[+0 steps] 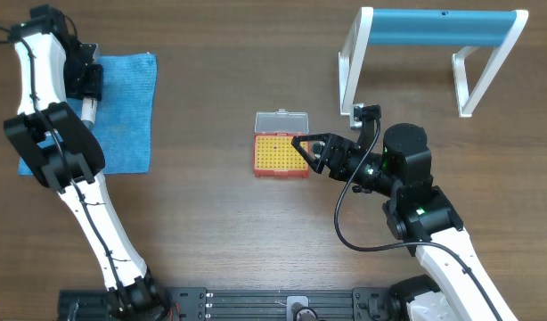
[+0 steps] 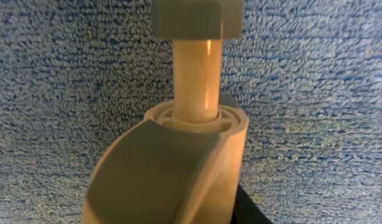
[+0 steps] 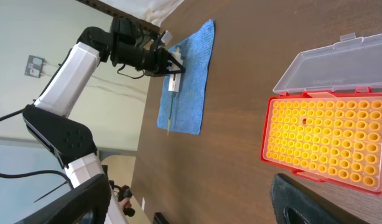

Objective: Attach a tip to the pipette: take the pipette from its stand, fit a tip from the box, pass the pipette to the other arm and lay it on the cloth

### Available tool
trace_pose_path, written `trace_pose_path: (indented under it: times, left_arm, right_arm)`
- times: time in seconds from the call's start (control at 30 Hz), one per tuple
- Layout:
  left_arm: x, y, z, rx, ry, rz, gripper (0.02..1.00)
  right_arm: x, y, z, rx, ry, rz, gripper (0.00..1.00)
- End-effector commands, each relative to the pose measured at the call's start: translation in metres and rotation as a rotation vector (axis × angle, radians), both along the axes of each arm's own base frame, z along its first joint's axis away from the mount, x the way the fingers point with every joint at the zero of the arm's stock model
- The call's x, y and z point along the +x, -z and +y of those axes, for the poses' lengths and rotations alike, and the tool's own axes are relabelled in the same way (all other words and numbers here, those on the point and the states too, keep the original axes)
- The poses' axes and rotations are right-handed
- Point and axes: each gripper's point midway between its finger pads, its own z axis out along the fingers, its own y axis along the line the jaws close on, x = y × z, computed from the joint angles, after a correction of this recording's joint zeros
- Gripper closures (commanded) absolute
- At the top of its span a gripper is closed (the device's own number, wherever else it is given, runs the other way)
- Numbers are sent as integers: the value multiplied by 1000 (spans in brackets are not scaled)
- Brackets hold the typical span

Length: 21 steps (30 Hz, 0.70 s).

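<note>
The white pipette (image 1: pixel 89 109) lies low over the blue cloth (image 1: pixel 126 111) at the far left, with my left gripper (image 1: pixel 88 89) shut on its upper body. In the right wrist view the pipette (image 3: pixel 173 81) carries a thin yellow tip (image 3: pixel 168 121) pointing along the cloth (image 3: pixel 191 81). Seen from the left wrist, the pipette's grey head and white shaft (image 2: pixel 194 81) sit close against the cloth (image 2: pixel 54 93). My right gripper (image 1: pixel 302 152) stands open and holds nothing, just right of the red tip box (image 1: pixel 281 156).
The box (image 3: pixel 328 140) holds several rows of yellow tips, its clear lid (image 3: pixel 334 62) folded back. The white pipette stand with a blue bar (image 1: pixel 434 27) is at the back right. Bare wooden table lies between cloth and box.
</note>
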Motion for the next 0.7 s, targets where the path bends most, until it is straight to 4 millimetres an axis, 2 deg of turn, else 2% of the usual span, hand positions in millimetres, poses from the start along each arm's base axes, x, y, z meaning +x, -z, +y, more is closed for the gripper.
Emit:
trace_pose_path:
  times: [0.03, 0.07, 0.13, 0.17, 0.2, 0.23, 0.3, 0.37, 0.4, 0.43, 0.47, 0.5, 0.53, 0.57, 0.6, 0.67, 0.7]
  left_arm:
    - [4, 3, -1, -28, -25, -16, 991]
    - [2, 3, -2, -29, -26, -10, 818]
    - [0, 3, -2, -29, -26, 1, 413]
    - [-2, 3, -3, -32, -26, 8, 356]
    - [-6, 3, -5, -38, -27, 23, 220]
    - [-16, -3, -8, -44, -25, 65, 156]
    - [-29, -41, -14, -38, -19, 93, 134]
    - [-27, -112, -21, -24, -69, -6, 132]
    - [-22, -159, -30, -24, -122, -119, 132]
    - [-19, -179, -37, -33, -129, -179, 132]
    - [-17, -220, -56, -64, -108, -291, 130]
    - [-22, -246, -64, -59, -124, -348, 130]
    - [-31, -281, -77, -55, -142, -426, 130]
    - [-41, -312, -93, -61, -138, -498, 130]
    - [-61, -358, -124, -83, -78, -608, 130]
    - [-97, -414, -171, -117, -22, -752, 130]
    - [-127, -441, -203, -153, 35, -823, 130]
  right_arm:
    - [2, -3, 0, 7, 8, 0, 167]
    - [2, -3, -1, 7, 9, 0, 169]
    - [2, -3, -1, 7, 9, 0, 169]
    - [2, -3, -1, 7, 9, 0, 169]
    - [2, -3, 0, 7, 8, 0, 169]
    - [2, -3, 0, 7, 8, 0, 169]
    - [4, -4, -2, 6, 14, -5, 169]
    - [16, -1, -15, -75, 63, -96, 165]
    - [26, 0, -26, -152, 115, -165, 163]
    - [33, 0, -36, -217, 164, -215, 163]
    - [41, -4, -50, -307, 226, -295, 163]
    - [46, -8, -61, -367, 277, -338, 163]
    - [48, -13, -72, -446, 308, -403, 163]
    - [47, -20, -86, -596, 315, -519, 163]
    - [42, -25, -97, -729, 304, -598, 163]
    - [23, -27, -117, -886, 302, -637, 161]
    - [8, -26, -136, -992, 323, -629, 159]
